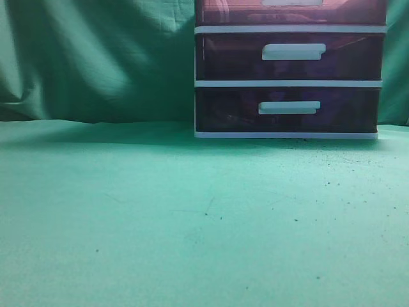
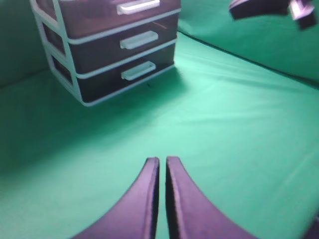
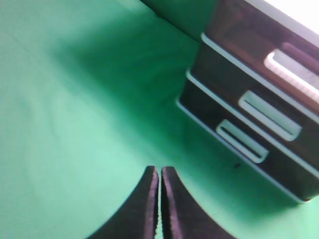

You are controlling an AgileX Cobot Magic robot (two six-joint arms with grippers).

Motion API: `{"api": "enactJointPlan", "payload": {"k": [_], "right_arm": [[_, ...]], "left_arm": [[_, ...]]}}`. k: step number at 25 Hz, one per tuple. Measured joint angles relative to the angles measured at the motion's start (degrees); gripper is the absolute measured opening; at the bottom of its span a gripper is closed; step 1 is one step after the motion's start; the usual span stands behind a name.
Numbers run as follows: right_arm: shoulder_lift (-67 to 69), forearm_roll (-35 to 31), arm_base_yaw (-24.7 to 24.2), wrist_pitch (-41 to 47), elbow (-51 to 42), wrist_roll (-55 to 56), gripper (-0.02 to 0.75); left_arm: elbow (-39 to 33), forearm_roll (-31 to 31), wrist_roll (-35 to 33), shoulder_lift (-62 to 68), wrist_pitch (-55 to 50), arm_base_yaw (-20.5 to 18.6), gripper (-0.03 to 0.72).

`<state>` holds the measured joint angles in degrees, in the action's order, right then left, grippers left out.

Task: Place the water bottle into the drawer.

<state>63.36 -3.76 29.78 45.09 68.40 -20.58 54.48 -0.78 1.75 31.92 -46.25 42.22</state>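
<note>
- Water bottle shows in no view; locate it first.
- Drawer (image 2: 124,10), topmost, sits shut.
- Left pincer (image 2: 162,162) and right pincer (image 3: 159,172): closed, empty, above the tabletop (image 1: 192,217).
- Open one before reaching its handle (image 2: 138,6).

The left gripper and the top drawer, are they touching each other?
Apart. In the left wrist view the left gripper, fingers closed, sits over bare green cloth, far from the top drawer.

Purple-brown drawer (image 2: 124,17), white handle (image 2: 138,6), seemingly plain green cloth (image 1: 192,217)
</note>
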Motion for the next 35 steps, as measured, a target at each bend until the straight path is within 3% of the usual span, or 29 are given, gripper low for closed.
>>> {"api": "enactJointPlan", "payload": {"k": [8,12,18,26,35], "right_arm": [[-15.43,-14.74,0.22,14.9,-0.87,-6.64,0.0],[-23.21,-22.8,0.33,15.77,-6.36,-11.13,0.0],[-33.36,-28.45,0.33,6.51,-20.12,-10.68,0.0],[-46.48,-32.01,0.33,-13.12,-39.99,-11.61,0.0],[-47.85,-34.09,0.33,-25.29,-49.44,-12.07,0.0]], "left_arm": [[-17.17,1.86,0.0,-22.28,0.0,0.0,0.0],[-23.16,1.74,0.0,-29.49,2.09,0.0,0.0],[-29.94,1.74,0.12,-32.76,6.61,0.0,0.0],[-36.4,0.31,1.02,-32.76,10.8,0.0,0.0],[-40.97,-0.97,1.29,-32.76,13.48,0.0,0.0]]}}
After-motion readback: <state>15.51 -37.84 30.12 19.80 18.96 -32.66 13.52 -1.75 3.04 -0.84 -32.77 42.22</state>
